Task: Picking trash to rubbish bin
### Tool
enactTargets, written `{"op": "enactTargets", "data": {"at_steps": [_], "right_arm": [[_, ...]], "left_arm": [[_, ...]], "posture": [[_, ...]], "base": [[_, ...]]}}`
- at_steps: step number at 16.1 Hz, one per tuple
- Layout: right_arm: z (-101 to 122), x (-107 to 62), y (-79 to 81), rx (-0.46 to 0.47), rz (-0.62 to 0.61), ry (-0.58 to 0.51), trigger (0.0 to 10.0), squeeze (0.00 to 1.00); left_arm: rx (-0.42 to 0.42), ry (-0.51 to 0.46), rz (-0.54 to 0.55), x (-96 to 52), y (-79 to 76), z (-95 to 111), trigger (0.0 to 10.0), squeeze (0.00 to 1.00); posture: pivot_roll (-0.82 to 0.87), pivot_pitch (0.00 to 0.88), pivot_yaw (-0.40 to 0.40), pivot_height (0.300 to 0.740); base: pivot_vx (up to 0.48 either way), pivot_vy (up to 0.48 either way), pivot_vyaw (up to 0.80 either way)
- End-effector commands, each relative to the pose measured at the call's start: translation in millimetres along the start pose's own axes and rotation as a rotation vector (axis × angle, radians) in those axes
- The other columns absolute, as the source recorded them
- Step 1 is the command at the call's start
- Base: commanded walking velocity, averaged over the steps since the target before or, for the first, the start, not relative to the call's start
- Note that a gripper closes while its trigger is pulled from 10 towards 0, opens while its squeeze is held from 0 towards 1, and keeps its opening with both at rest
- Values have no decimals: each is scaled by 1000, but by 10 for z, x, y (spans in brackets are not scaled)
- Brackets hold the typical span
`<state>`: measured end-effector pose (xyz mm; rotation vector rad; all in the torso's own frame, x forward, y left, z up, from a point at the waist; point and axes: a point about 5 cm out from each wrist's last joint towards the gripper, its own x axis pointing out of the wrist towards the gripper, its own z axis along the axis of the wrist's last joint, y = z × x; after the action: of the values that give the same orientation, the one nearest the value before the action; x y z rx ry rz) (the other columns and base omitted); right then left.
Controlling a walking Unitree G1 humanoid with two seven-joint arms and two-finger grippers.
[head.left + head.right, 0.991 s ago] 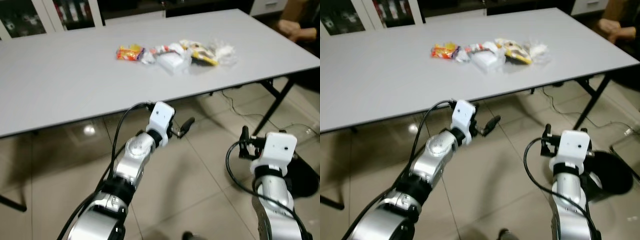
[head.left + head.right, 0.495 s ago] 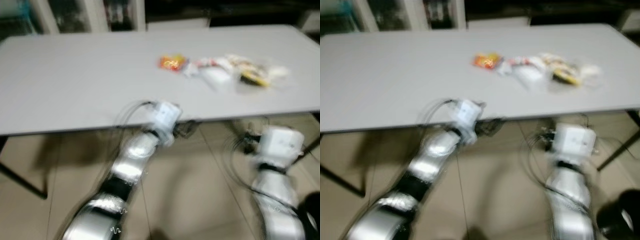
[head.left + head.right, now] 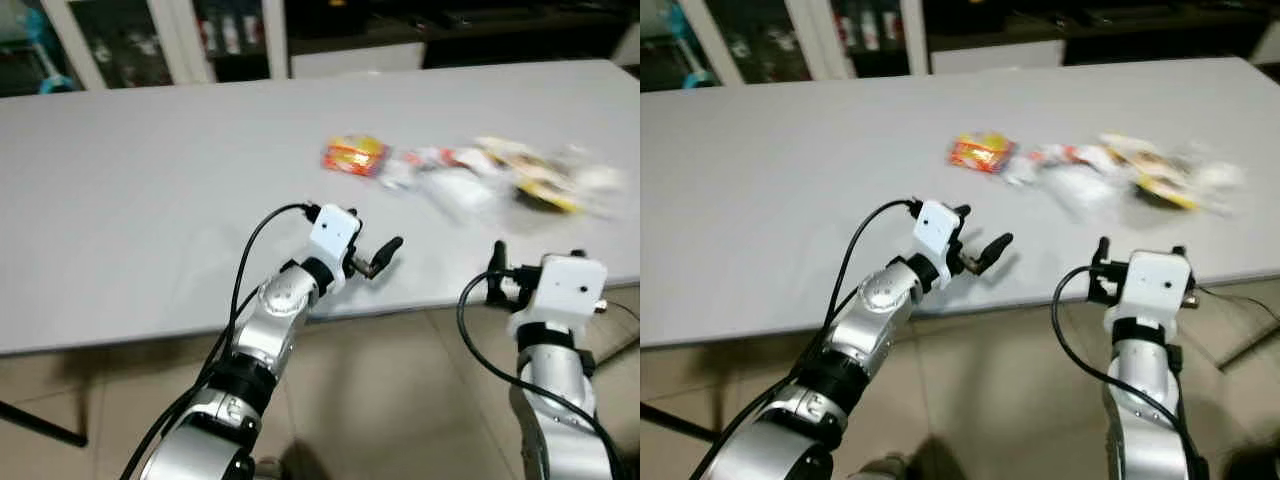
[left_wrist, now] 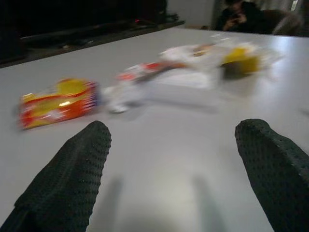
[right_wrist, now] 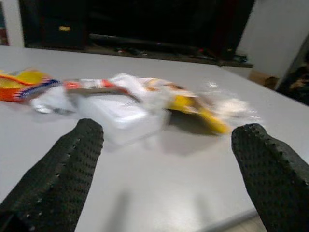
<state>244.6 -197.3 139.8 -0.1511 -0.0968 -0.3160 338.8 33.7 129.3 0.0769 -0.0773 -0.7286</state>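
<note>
Trash, a row of crumpled orange, white and yellow wrappers, lies mid-desk toward our right edge; our left claw and right claw hover released near the front edge.

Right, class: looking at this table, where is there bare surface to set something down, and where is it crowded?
The table is bare across its left half, from the orange wrapper to the left edge, and along the near edge by the left gripper. It is crowded on the right, where the pile of wrappers lies.
</note>
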Motion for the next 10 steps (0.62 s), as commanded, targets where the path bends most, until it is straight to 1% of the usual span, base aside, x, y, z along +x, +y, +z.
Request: {"op": "enactTargets", "data": {"at_steps": [1,4,10], "right_arm": [[21,-5,6,-1,0,-5,10000,0],[25,7,-1,-7,-2,-6,10000,0],[27,15,10,-17,3,-6,10000,0]], "left_arm": [[8,9,24,-15,37,-7,10000,0],[-1,13,72,-4,61,-7,10000,0],[9,15,65,-8,52,-9,10000,0]], "posture": [[54,80,41,740],[55,79,38,740],[60,79,35,740]], "base": [[0,0,0],[0,0,0],[0,0,0]]}}
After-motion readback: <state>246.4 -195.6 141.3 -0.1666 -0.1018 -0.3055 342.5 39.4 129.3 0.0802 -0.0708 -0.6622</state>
